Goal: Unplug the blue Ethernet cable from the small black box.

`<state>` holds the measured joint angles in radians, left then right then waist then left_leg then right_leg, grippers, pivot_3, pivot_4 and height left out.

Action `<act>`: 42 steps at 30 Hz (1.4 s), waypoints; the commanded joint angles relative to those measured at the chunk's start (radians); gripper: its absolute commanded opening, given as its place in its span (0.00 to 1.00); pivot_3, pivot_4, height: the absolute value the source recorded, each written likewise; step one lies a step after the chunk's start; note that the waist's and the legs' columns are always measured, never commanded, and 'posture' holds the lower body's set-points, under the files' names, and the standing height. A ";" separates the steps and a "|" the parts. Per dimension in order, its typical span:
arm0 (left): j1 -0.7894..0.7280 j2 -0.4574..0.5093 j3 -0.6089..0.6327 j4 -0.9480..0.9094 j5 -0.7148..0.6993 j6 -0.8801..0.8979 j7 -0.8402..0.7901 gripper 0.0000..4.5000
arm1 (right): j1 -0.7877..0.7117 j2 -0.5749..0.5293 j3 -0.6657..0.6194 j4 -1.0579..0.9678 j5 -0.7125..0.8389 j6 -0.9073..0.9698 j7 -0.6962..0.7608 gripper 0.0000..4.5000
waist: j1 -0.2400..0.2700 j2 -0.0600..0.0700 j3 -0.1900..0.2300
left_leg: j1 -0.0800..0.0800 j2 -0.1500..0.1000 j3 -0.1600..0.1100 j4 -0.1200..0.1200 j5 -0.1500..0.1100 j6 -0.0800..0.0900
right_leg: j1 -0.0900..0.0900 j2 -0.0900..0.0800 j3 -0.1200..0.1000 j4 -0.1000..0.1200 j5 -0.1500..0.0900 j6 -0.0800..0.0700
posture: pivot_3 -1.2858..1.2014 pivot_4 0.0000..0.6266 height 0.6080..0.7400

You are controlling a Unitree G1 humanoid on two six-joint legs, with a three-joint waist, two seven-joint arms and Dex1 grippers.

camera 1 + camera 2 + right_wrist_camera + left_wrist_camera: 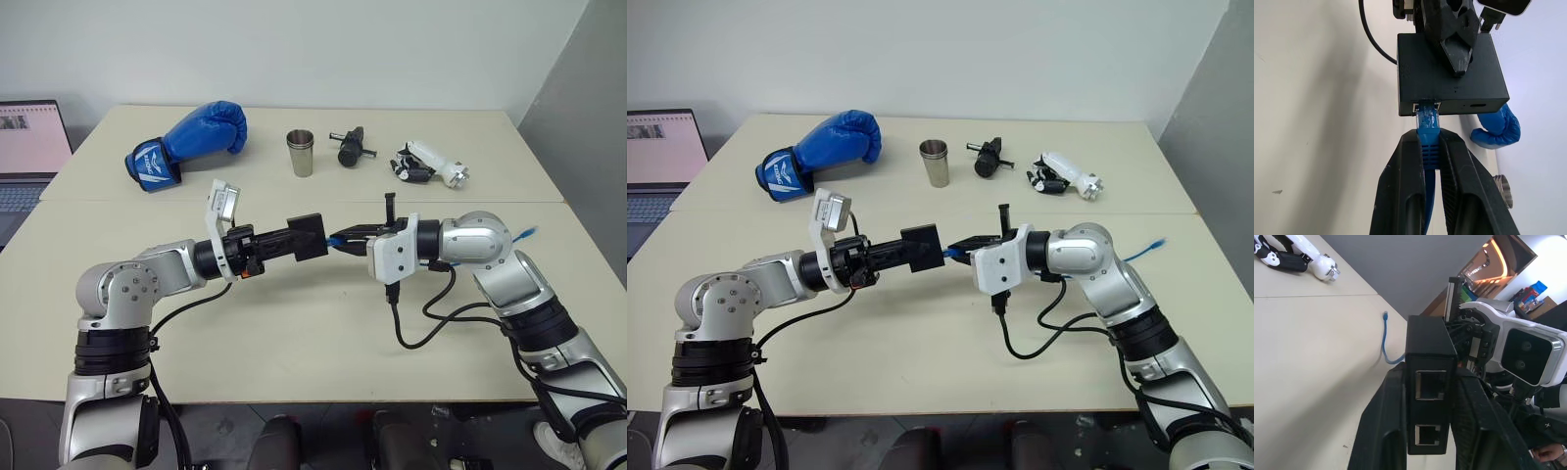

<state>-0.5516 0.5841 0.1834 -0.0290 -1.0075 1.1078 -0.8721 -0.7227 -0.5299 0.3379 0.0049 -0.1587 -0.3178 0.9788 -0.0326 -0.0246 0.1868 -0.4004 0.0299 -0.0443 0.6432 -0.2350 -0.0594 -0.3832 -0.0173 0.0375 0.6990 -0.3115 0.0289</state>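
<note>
Right wrist view: fingers (1429, 147) pinch the blue Ethernet cable (1427, 125) (still plugged) beside boxing glove (1498, 129)

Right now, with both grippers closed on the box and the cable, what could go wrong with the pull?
1. The right gripper pinches the blue Ethernet cable on its boot, just behind the plug, which sits in the port; if the latch stays engaged, a straight pull may strain the connector.
2. The left gripper holds the small black box in mid-air by its sides; a hard tug could slide it out.
</note>
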 commanded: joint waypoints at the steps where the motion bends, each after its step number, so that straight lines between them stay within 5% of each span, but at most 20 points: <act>1: -0.012 -0.002 -0.005 -0.017 -0.006 0.000 -0.011 0.18 | -0.027 0.005 -0.011 -0.022 0.000 -0.013 -0.018 0.03 | 0.000 0.000 0.000 | 0.000 0.000 0.000 0.000 0.000 0.000 | 0.000 0.000 0.000 0.000 0.000 0.000 | 0.52 0.24 1.00; 10: -0.007 0.003 -0.002 -0.010 0.008 -0.004 -0.008 0.18 | -0.021 0.000 -0.003 -0.033 0.007 0.013 0.009 0.03 | 0.000 0.000 0.000 | 0.000 0.000 0.000 0.000 0.000 0.000 | 0.000 0.000 0.000 0.000 0.000 0.000 | 0.52 0.24 1.00; 11: -0.007 0.004 -0.002 -0.007 0.009 -0.005 -0.009 0.18 | -0.019 -0.002 -0.003 -0.038 0.008 0.020 0.013 0.19 | 0.000 0.000 0.000 | 0.000 0.000 0.000 0.000 0.000 0.000 | 0.000 0.000 0.000 0.000 0.000 0.000 | 0.52 0.24 1.00; 17: -0.010 0.039 -0.045 -0.014 0.070 -0.069 -0.084 0.18 | 0.012 -0.034 -0.016 -0.122 0.057 0.109 0.059 0.51 | 0.000 0.000 0.000 | 0.000 0.000 0.000 0.000 0.000 0.000 | 0.000 0.000 0.000 0.000 0.000 0.000 | 0.52 0.24 1.00; 24: -0.040 0.131 -0.174 0.016 0.251 -0.297 -0.303 0.18 | 0.118 -0.095 -0.119 -0.345 0.358 0.592 0.120 0.51 | 0.003 0.000 0.000 | 0.000 0.000 -0.001 -0.001 0.000 0.000 | 0.000 0.000 0.000 -0.001 0.000 0.000 | 0.52 0.24 1.00; 31: -0.099 0.149 -0.196 0.074 0.302 -0.387 -0.447 0.18 | 0.154 -0.007 -0.219 -0.375 0.634 1.042 0.000 0.51 | 0.000 0.000 0.000 | 0.000 0.000 0.000 -0.001 0.000 0.000 | 0.001 0.001 -0.002 -0.001 0.000 0.000 | 0.52 0.24 1.00; 42: -0.112 0.161 -0.207 0.077 0.328 -0.397 -0.536 0.18 | 0.094 0.065 -0.211 -0.302 0.744 1.182 -0.040 0.51 | -0.001 0.000 0.000 | -0.002 0.000 0.003 -0.002 0.000 0.001 | -0.002 0.001 -0.001 -0.001 0.000 0.000 | 0.52 0.24 1.00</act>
<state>-0.6532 0.7318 -0.0322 0.0791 -0.6816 0.7299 -1.3884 -0.6052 -0.4707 0.1330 -0.2895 0.5596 0.8629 0.9352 -0.0332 -0.0246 0.1869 -0.4021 0.0294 -0.0411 0.6415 -0.2353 -0.0589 -0.3850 -0.0157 0.0362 0.6977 -0.3118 0.0289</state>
